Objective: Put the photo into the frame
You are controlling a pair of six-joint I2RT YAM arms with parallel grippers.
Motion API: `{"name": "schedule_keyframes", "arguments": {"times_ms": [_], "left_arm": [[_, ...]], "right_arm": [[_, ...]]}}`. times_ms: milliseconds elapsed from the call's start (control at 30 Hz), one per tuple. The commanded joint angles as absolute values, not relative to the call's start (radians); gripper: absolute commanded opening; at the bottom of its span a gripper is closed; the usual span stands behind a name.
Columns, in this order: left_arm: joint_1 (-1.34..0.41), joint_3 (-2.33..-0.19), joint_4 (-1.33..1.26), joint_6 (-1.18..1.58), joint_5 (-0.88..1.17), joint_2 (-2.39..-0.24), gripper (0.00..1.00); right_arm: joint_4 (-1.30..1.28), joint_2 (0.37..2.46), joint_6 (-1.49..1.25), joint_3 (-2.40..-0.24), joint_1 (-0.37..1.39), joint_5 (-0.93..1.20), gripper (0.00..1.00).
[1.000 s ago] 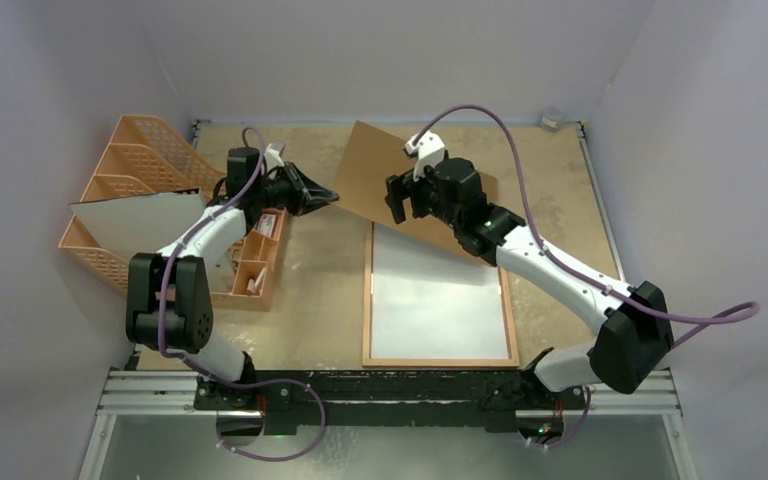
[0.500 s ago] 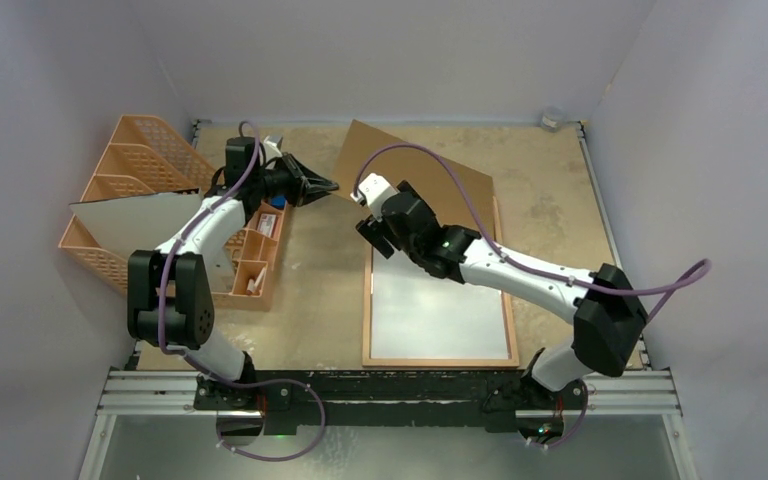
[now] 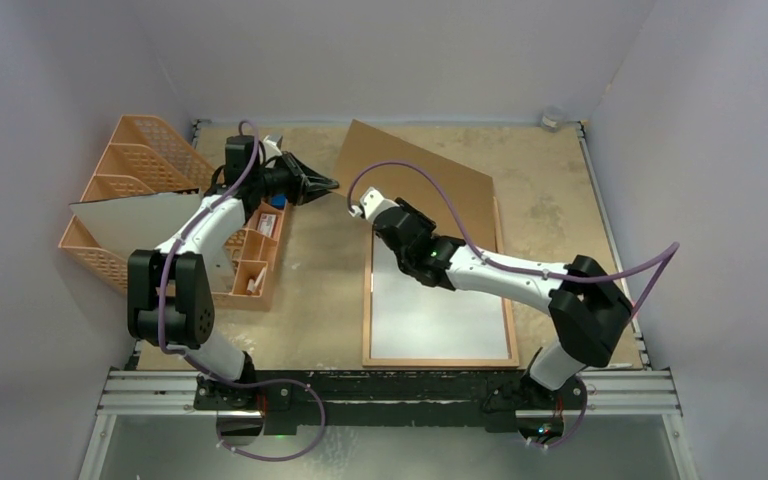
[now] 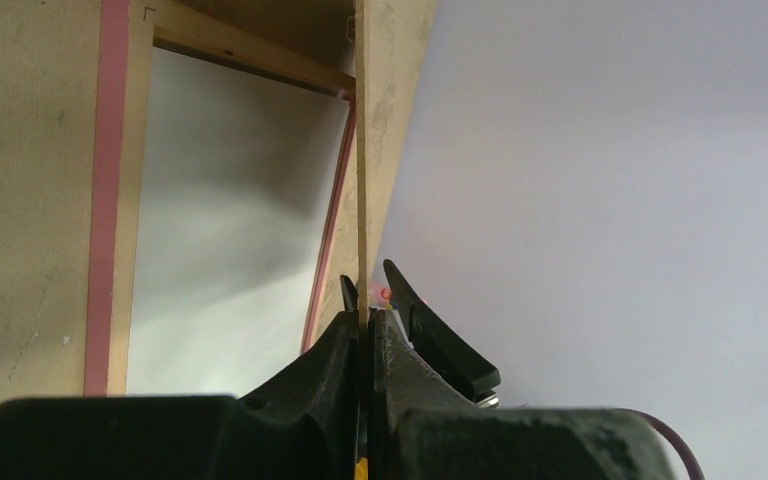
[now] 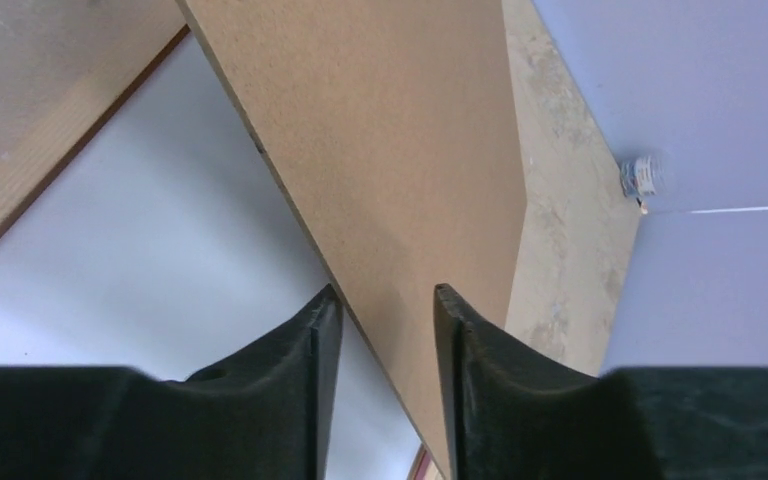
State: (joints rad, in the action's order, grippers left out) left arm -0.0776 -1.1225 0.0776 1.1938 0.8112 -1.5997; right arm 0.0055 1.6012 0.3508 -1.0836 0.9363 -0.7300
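Fingers: left gripper [image 4: 364, 303] pinches backing board [image 3: 430, 175] corner | right gripper [image 5: 385, 300] spread, seemingly hovering over its edge

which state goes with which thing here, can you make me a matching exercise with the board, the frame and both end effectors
Things:
1. backing board
2. frame
3. left end effector
4. right end effector

States:
A. open, holding nothing
B. lying flat, tan rim up
C. shut on a thin brown edge
D. brown, overlapping the far end of the frame

Pairs: 1-D; 2-B; 3-C; 4-A
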Motion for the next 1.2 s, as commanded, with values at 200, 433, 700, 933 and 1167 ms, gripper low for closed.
{"name": "schedule_keyframes", "arguments": {"times_ms": [200,433,700,933,1167], "left_arm": [[-0.069,-1.181,0.043,1.223,0.873,-1.588,0.00],[-0.070,-1.183,0.026,1.218,0.885,-1.565,0.07],[-0.069,-1.232,0.016,1.174,0.887,-1.530,0.68],[-0.068,-1.398,0.180,0.964,0.833,-1.489,0.88],[-0.069,-1.447,0.229,0.862,0.818,-1.448,0.92]], "right_arm": [[0.101,1.621,0.418,-1.075,0.946,-0.818,0.04],[0.186,1.599,0.472,-1.054,0.946,-0.877,0.00],[0.437,1.546,0.632,-1.022,0.946,-0.973,0.00],[0.577,1.560,0.680,-1.068,0.917,-1.020,0.00],[0.528,1.572,0.559,-1.213,0.807,-1.004,0.00]]}}
